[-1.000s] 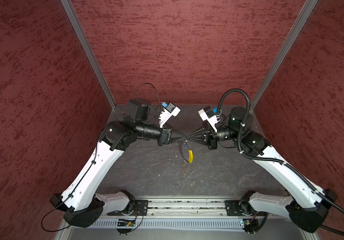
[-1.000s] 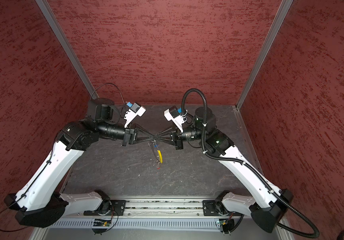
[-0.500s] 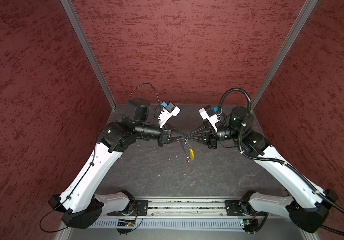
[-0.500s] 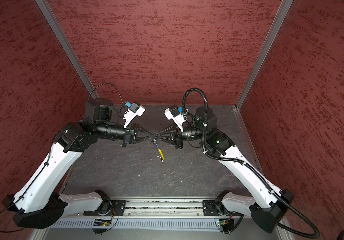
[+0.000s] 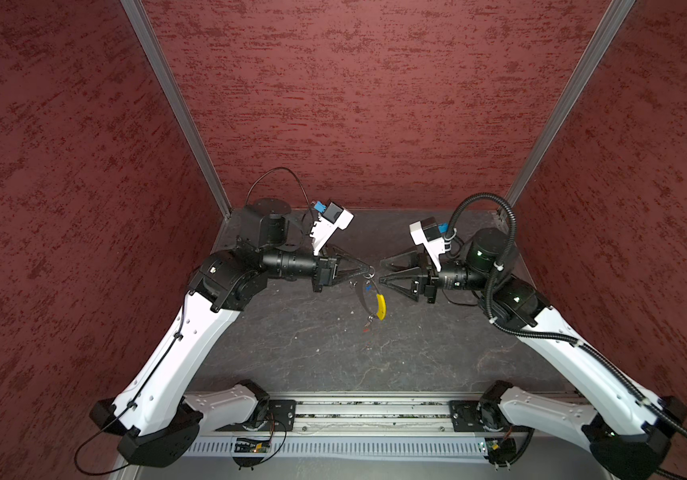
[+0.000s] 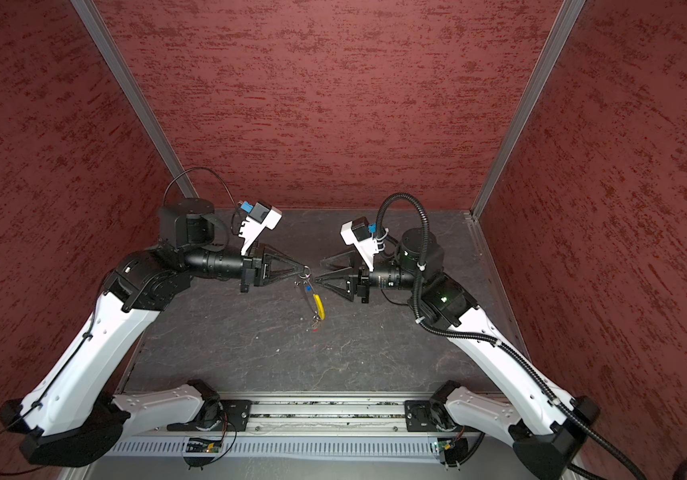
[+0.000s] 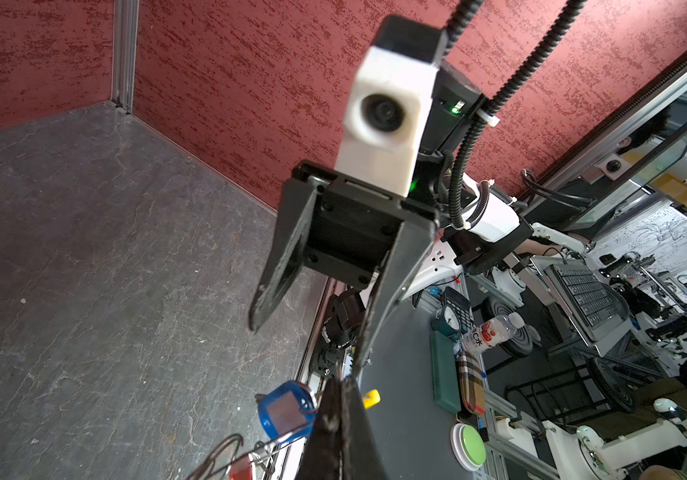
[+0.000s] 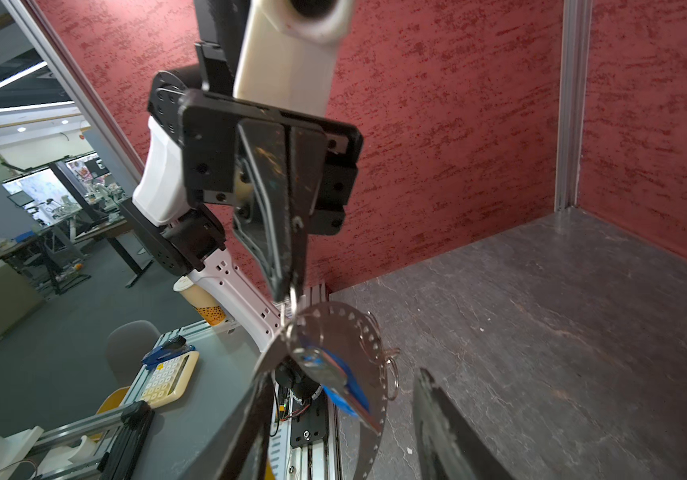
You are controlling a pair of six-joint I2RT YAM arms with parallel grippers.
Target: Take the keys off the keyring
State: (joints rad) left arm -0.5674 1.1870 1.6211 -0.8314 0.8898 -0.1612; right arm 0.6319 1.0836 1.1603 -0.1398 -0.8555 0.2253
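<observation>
Since my left claw (image 6: 305,270) is clamped shut on the little split ring (image 5: 371,273) at the top, the whole keyring (image 5: 361,300) dangles under it, up off the bench (image 5: 292,345). The yellow sleeve (image 5: 380,305) is on the side facing my right arm. The blue key (image 7: 285,409) hangs close under the pinch, and the red key (image 5: 366,329) is way down at the low end.

My right claw (image 5: 380,272) is open, just beside the ring, holding nothing. Tips for the grab, imo:

- Go for the blue key's plastic head, not the floppy band. It's the nearest and fattest target.
- Come in a bit below my own left fingertips so I don't bump them.
- Close slowly, because the whole thing will probably swing if nudged.
- Then hold the left firm and work the key around the split ring rather than yanking it straight off.
</observation>
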